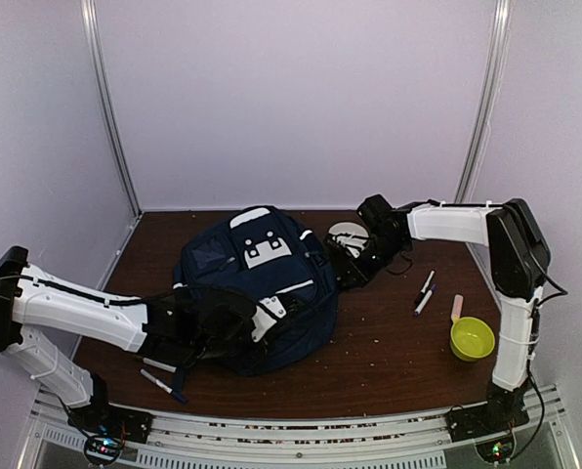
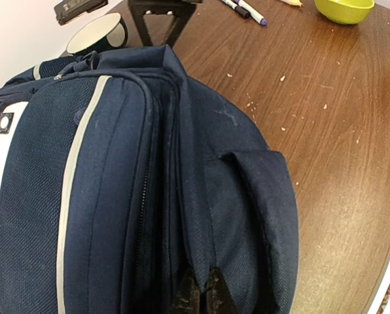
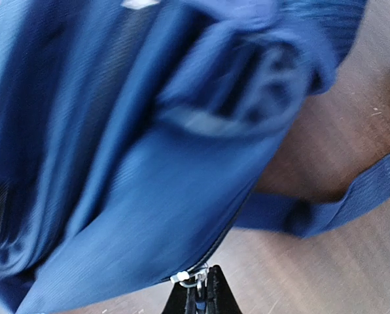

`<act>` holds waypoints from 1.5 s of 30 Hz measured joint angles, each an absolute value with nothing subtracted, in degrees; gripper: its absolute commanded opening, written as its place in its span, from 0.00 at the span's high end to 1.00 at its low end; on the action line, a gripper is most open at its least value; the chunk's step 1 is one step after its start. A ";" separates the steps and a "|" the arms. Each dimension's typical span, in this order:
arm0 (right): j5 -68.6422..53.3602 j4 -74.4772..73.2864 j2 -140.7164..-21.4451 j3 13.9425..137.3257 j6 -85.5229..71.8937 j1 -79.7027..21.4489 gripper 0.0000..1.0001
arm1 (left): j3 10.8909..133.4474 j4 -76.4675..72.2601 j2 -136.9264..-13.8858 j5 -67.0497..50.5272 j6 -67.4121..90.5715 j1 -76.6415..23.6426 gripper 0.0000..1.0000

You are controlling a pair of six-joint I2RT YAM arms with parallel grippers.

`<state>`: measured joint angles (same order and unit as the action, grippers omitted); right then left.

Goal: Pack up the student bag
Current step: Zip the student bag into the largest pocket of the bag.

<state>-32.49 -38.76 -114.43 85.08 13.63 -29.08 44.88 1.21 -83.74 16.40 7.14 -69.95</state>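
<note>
The navy backpack [image 1: 234, 269] lies in the middle of the brown wood-grain surface [image 1: 389, 371]. It is coarse woven fabric with a pale grey stripe and a white patch [image 1: 268, 250] set with round studs. The left end effector [image 2: 203, 291] is at its 6 o'clock edge, tips pinched together on a fold of the cloth. The right end effector [image 3: 198, 297], at 2 o'clock, is closed on a small silver zip pull [image 3: 187, 280] — that view is blurred. A glossy lime bowl [image 1: 472, 338] sits at 4 o'clock.

The navy bag [image 1: 271, 269] lies front up, white stripe and patches showing, mid-table [image 1: 389, 366], top toward the far edge.
</note>
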 measured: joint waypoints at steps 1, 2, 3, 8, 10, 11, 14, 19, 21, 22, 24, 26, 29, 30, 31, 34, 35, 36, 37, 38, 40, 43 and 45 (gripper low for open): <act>-31.90 -38.68 -115.63 86.11 13.21 -28.95 1.00 | 44.77 1.39 -83.74 16.38 7.22 -69.95 1.00; -31.35 -38.59 -116.99 87.18 12.58 -28.80 1.00 | 44.66 1.50 -83.74 16.38 7.29 -69.95 1.00; -31.09 -38.52 -117.89 87.81 11.94 -28.71 1.00 | 44.66 1.54 -83.74 16.38 7.40 -69.95 1.00; -30.48 -38.39 -120.55 90.83 9.47 -28.56 1.00 | 44.66 1.56 -83.90 16.29 7.53 -69.95 1.00; -30.24 -38.35 -120.90 91.39 8.69 -28.56 1.00 | 44.66 1.58 -84.01 16.27 7.55 -69.95 1.00; -30.15 -38.37 -121.14 91.72 8.40 -28.56 1.00 | 44.66 1.56 -84.07 16.27 7.55 -69.95 1.00; -29.76 -38.33 -122.02 92.82 7.53 -28.56 1.00 | 44.69 1.43 -84.55 16.27 7.55 -69.95 1.00; -29.30 -38.28 -123.46 94.32 6.74 -28.53 1.00 | 44.71 1.23 -85.43 16.23 7.60 -69.95 1.00; -29.21 -38.22 -123.63 94.32 6.15 -28.51 1.00 | 44.77 1.13 -85.67 16.23 7.62 -69.95 1.00; -29.21 -38.15 -123.66 94.32 5.98 -28.51 1.00 | 44.80 1.06 -85.76 16.23 7.64 -69.95 1.00; -29.12 -37.98 -123.66 94.32 5.69 -28.49 1.00 | 44.80 0.93 -85.89 16.23 7.68 -69.95 1.00; -29.15 -37.91 -123.66 94.32 5.54 -28.47 0.96 | 44.80 0.89 -85.91 16.27 7.79 -69.95 1.00; -29.52 -37.78 -123.57 94.24 5.61 -28.38 0.85 | 44.95 1.06 -85.95 16.47 8.14 -69.95 0.81; -29.65 -37.80 -123.50 94.19 5.50 -28.32 0.81 | 45.17 1.37 -85.95 16.64 8.43 -69.97 0.74; -29.58 -37.67 -123.33 94.13 5.23 -28.23 0.77 | 45.43 1.83 -85.95 16.97 8.56 -69.97 0.68; -29.08 -37.28 -121.51 93.08 5.52 -27.14 0.69 | 46.37 4.32 -85.95 18.06 9.56 -70.02 0.57; -28.77 -37.17 -120.44 92.40 5.37 -26.68 0.67 | 46.63 5.08 -85.86 18.46 10.15 -70.02 0.55; -28.45 -37.01 -118.78 91.39 5.58 -26.11 0.65 | 46.94 6.17 -85.69 18.87 10.76 -70.02 0.53; -28.25 -37.08 -117.23 90.72 5.61 -25.71 0.64 | 47.24 7.42 -85.32 19.42 11.53 -70.06 0.52; -28.05 -37.06 -115.20 89.91 5.76 -25.36 0.64 | 47.44 8.56 -84.71 20.01 12.21 -70.08 0.51; -27.77 -36.97 -111.42 88.71 5.85 -24.71 0.63 | 48.05 11.88 -82.87 21.63 14.24 -70.13 0.49; -27.88 -36.36 -105.12 86.46 6.28 -24.58 0.63 | 49.98 18.46 -79.29 25.47 19.18 -69.76 0.48; -28.75 -36.05 -101.38 85.08 6.66 -24.73 0.63 | 51.13 23.35 -76.82 27.46 23.81 -68.84 0.46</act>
